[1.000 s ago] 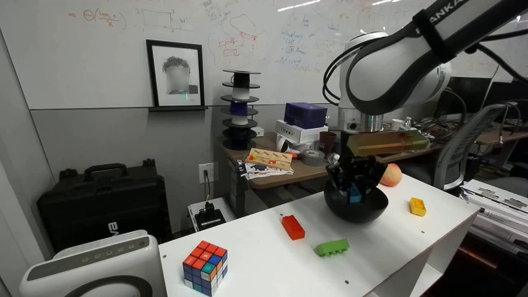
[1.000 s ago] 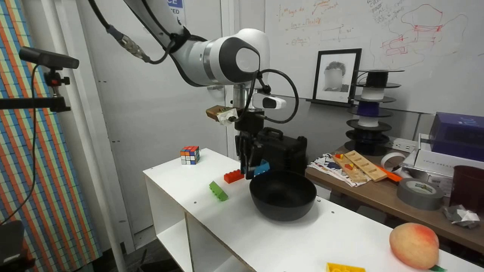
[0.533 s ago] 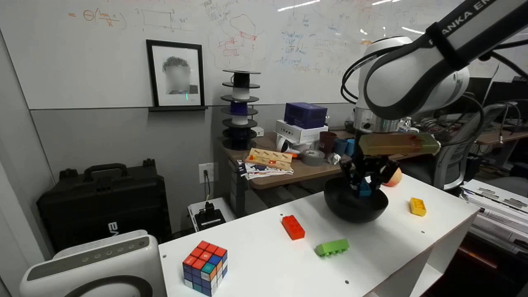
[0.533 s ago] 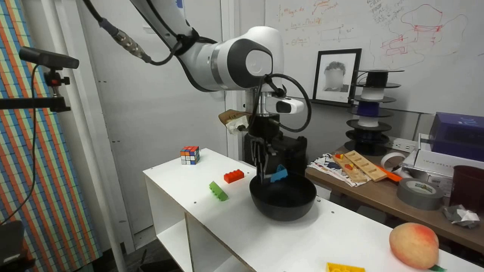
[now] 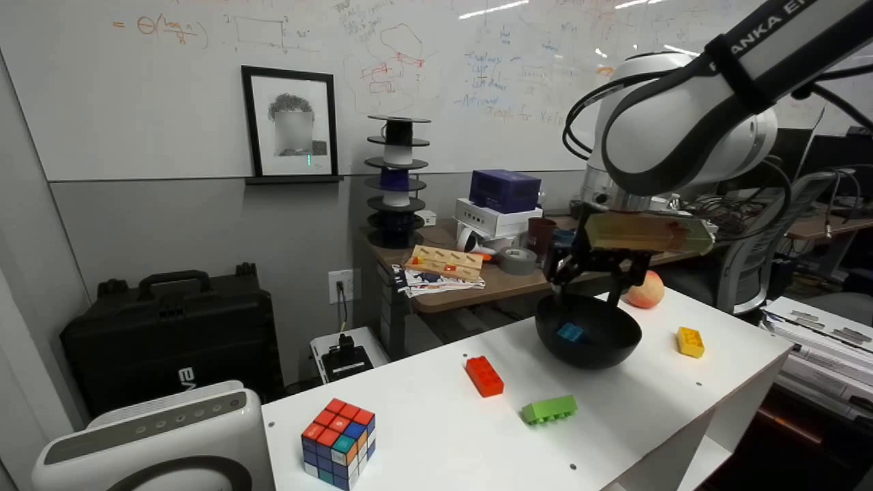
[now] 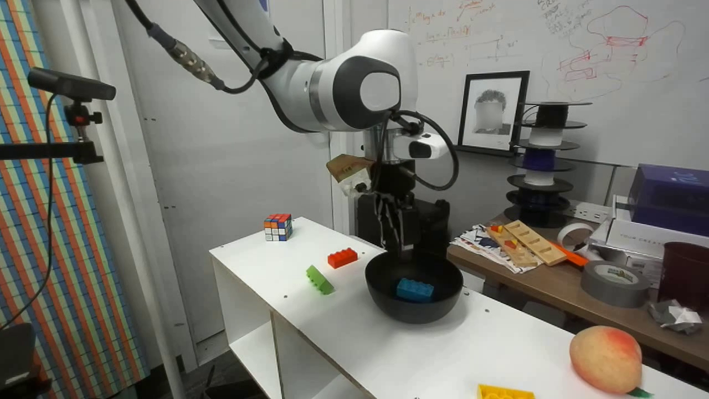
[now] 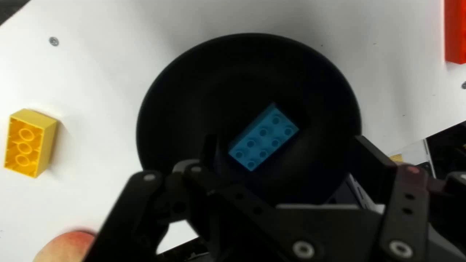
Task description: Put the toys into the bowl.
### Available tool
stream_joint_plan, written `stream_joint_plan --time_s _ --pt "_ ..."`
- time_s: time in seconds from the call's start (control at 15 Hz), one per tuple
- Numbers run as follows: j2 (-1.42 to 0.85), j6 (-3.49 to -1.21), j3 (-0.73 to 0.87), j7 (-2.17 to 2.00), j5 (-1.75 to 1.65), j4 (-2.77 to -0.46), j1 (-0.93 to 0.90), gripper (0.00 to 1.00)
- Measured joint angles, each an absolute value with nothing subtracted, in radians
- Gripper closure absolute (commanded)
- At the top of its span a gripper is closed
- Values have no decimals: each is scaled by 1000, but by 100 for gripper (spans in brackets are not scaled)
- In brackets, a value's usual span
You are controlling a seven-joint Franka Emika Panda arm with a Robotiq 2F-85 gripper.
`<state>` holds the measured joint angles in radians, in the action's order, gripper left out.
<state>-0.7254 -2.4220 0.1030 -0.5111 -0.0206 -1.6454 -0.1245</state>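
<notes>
And here's the pincer (image 5: pixel 586 297), fingers spread wide, hanging right over the black bowl (image 6: pixel 412 312)! Its tips are down by the rim; whether they touch it, I can't tell. Look down through the wrist view and there it is, the blue brick (image 7: pixel 264 138), lying inside the bowl, studs up, showing between those parted fingers.

Out onto the white tabletop (image 5: pixel 423 436) now. The red brick (image 5: pixel 485 376) lies studs up near the bowl, and the green brick (image 5: pixel 549 409) is over on its side, near the red one, the two not touching. Across to the bowl's other side: the yellow brick (image 7: pixel 31 143) is bottom-up, hollow underside on show, and the peach (image 6: pixel 605 359) sits close to the tabletop's edge. Way down the end, well apart from the bowl, it's the puzzle cube (image 5: pixel 339 443), colours all mixed.

Wider still, a brown desk (image 5: pixel 494 290) carries a roll of grey tape (image 6: pixel 615 293), a purple box (image 5: pixel 505 191) on top of a white box (image 5: pixel 492 218), and a stack of spools (image 5: pixel 397 181). Behind it all, a framed picture (image 5: pixel 292 123) stands against the whiteboard (image 5: pixel 170 102), with a black case (image 5: pixel 174 334) lower down and a white appliance (image 5: pixel 153 436) beside the tabletop's end.
</notes>
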Motion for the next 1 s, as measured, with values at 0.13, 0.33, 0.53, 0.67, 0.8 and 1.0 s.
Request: stream_joint_plan --time_s 0.13,0.33,0.53,0.67,0.8,1.0 --pt "-718 -2422 91 -489 -36 -1640 -159 0" --pt "-719 -2400 49 -454 -56 -1610 -220 1" --pt "-749 -2318 10 -432 -60 -1547 -272 0" --pt "-786 -2261 3 -422 -62 -1501 -292 0" --pt "-825 -2220 4 -414 -70 -1461 -297 0" --pt "-876 -2195 15 -397 -78 -1412 -291 0"
